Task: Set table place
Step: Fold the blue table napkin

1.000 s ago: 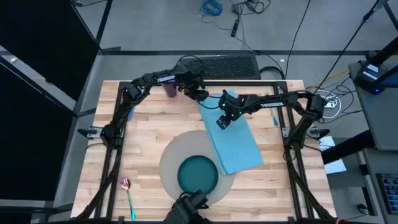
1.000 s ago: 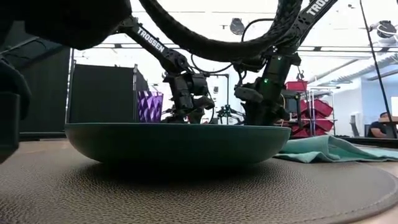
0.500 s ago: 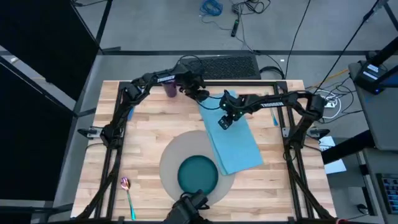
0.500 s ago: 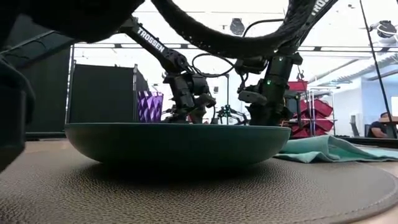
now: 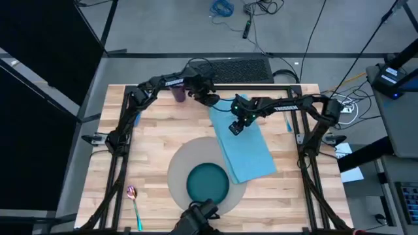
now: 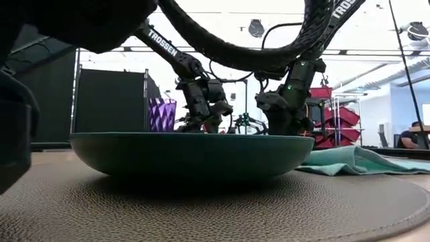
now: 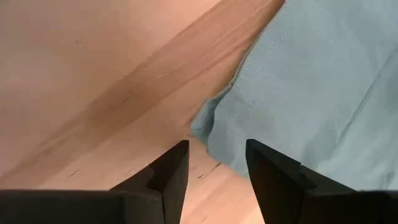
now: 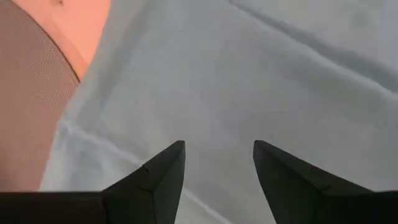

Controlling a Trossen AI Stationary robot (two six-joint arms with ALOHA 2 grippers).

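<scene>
The napkin (image 5: 243,140), centre of the frame, looks soft and light; both arms' jaws stand open, best pinching its corner.

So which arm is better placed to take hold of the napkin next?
Probably the left. The left pincer is open right at a far corner of the napkin, with bare table beside it. The right pincer, also open, hovers over the cloth's flat middle, with no edge to pinch.
</scene>
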